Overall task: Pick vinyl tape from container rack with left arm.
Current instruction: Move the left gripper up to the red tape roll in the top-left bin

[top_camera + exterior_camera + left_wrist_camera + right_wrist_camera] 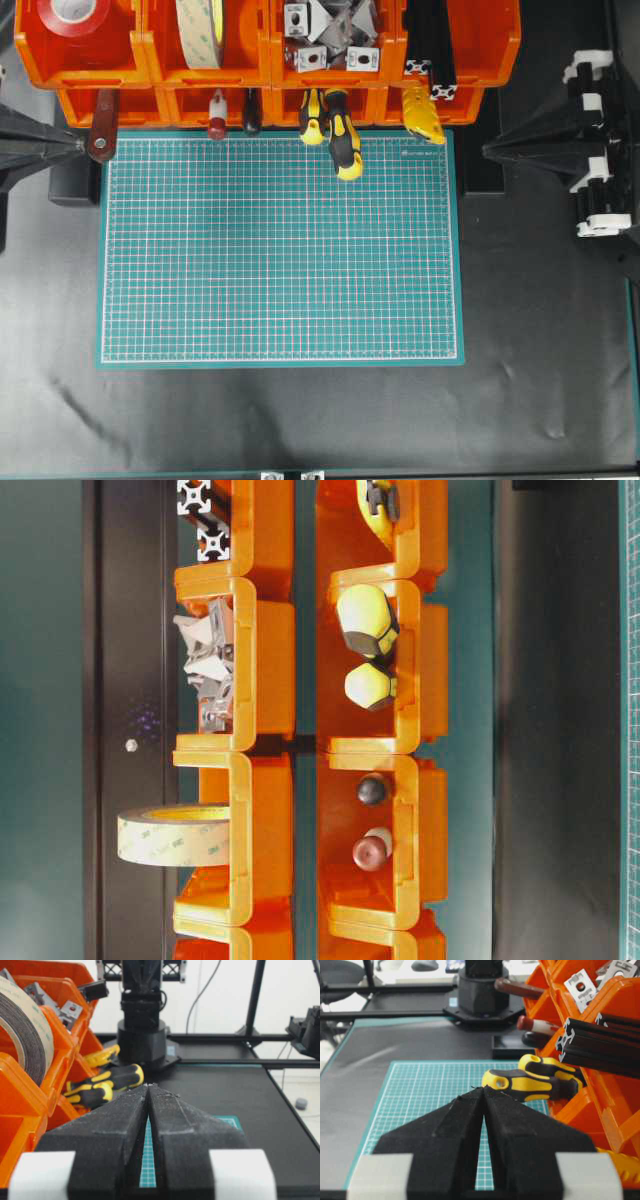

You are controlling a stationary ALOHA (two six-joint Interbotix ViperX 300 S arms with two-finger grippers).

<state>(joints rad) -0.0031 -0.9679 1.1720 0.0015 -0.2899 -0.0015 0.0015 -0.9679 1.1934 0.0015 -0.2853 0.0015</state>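
The red vinyl tape [80,14] lies flat in the top-left bin of the orange container rack [150,62], partly cut off by the overhead view's edge. It does not show in the other views. My left gripper [78,146] is shut and empty at the mat's left edge, just below the rack's front row. In the left wrist view its jaws [149,1086] meet at the tips, with the rack [20,1095] to their left. My right gripper [488,150] is shut and empty at the right, and it also shows in the right wrist view [483,1089].
A cream tape roll [202,30] stands in the bin beside the red tape. Metal brackets [330,35] and black extrusions [430,45] fill other bins. Yellow-black screwdrivers [340,135] and a brown-handled tool [103,125] stick out over the green cutting mat [280,250].
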